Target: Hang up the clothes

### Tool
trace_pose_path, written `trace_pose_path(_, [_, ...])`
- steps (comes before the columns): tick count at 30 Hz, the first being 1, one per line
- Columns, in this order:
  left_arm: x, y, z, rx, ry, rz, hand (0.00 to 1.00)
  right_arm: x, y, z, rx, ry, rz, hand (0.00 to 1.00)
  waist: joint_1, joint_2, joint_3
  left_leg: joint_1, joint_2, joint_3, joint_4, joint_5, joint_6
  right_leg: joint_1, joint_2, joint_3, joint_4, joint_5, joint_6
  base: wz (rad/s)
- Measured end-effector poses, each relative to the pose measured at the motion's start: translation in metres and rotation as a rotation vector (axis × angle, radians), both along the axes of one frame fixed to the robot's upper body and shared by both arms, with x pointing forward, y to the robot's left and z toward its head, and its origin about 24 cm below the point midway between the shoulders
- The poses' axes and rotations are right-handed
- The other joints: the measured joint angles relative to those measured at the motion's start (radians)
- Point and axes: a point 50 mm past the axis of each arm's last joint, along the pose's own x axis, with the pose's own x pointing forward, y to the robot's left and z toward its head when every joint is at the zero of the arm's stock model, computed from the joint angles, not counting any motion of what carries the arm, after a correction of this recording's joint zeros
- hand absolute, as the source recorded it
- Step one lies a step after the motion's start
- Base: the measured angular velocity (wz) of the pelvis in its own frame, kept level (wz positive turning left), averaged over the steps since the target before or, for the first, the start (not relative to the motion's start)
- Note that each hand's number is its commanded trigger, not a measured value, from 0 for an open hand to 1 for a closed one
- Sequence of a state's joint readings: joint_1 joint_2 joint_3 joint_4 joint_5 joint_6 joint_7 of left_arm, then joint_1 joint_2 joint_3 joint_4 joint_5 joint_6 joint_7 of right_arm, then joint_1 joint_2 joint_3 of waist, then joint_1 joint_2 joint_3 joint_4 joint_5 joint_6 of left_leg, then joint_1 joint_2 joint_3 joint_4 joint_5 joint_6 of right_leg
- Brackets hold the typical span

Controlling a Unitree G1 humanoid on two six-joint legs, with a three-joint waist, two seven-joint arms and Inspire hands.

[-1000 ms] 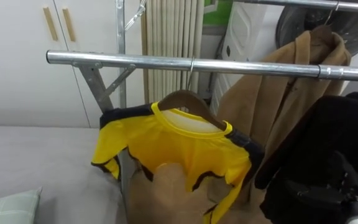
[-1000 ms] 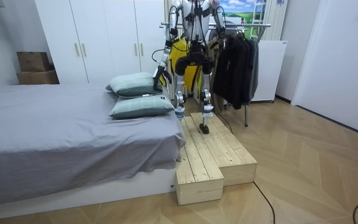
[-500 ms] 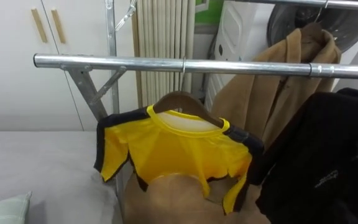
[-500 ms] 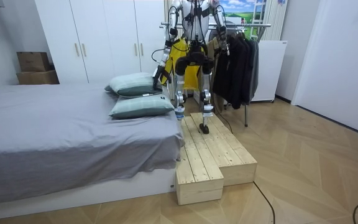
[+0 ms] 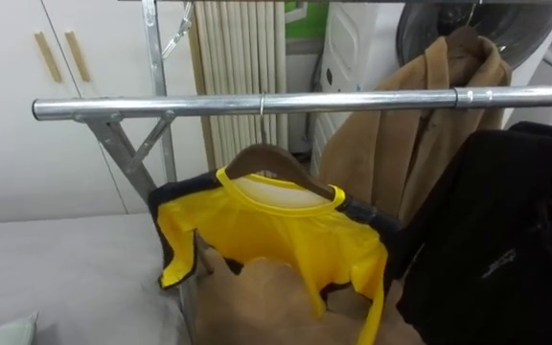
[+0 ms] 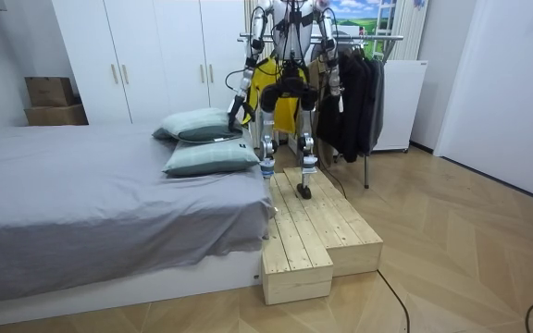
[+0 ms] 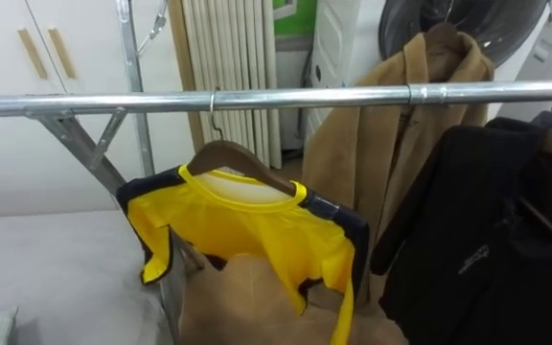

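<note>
The left robot hand (image 6: 233, 117) hangs low by the robot's hip in the room view and the right robot hand (image 6: 335, 90) is down at its other side. Both are well below the rail (image 5: 353, 99), and I cannot tell whether their fingers are apart or curled. The robot stands on the wooden platform (image 6: 317, 227) beside the bed (image 6: 81, 194), facing the rack. The yellow shirt (image 5: 276, 235) is on the hanger (image 5: 271, 155), whose hook is over the rail. The hanger tilts down toward the black jacket (image 5: 496, 240), and the shirt sits bunched and lopsided on it. It could probably slide off that low end, or the hanger could swing loose if an arm brushes it on the way back.
</note>
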State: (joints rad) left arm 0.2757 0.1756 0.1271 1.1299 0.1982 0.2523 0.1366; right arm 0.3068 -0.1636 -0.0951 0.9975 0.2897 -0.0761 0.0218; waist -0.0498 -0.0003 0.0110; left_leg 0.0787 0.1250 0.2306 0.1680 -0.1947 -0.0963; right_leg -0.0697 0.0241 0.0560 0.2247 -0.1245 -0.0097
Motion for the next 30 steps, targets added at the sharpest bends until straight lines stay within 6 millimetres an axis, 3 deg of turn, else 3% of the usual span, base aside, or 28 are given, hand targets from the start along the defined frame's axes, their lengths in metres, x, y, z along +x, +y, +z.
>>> trace_pose_path(12, [-0.006, -0.01, -0.003, -0.072, 0.021, -0.031, 0.0, -0.029, 0.01, -0.012, 0.116, 0.145, -0.085, 0.0, -0.003, 0.004, 0.0002, 0.003, -0.002, 0.003, -0.003, -0.002, 0.001, 0.003, -0.001, 0.006, -0.004, -0.002, 0.004, 0.0])
trace_pose_path(21, [-0.006, -0.013, -0.004, -0.112, 0.025, -0.026, 0.0, -0.013, 0.011, -0.013, 0.125, 0.142, -0.08, 0.0, -0.003, 0.008, -0.0009, 0.003, -0.003, -0.012, -0.002, -0.007, 0.003, 0.02, -0.004, -0.01, -0.02, -0.001, 0.005, 0.05])
trace_pose_path(30, [-0.006, -0.013, -0.004, -0.116, 0.028, -0.026, 0.0, -0.012, 0.011, -0.014, 0.127, 0.14, -0.082, 0.0, -0.001, 0.011, 0.0034, 0.018, -0.003, -0.017, 0.0, -0.007, 0.003, 0.036, -0.005, -0.016, -0.021, -0.011, 0.005, 0.01])
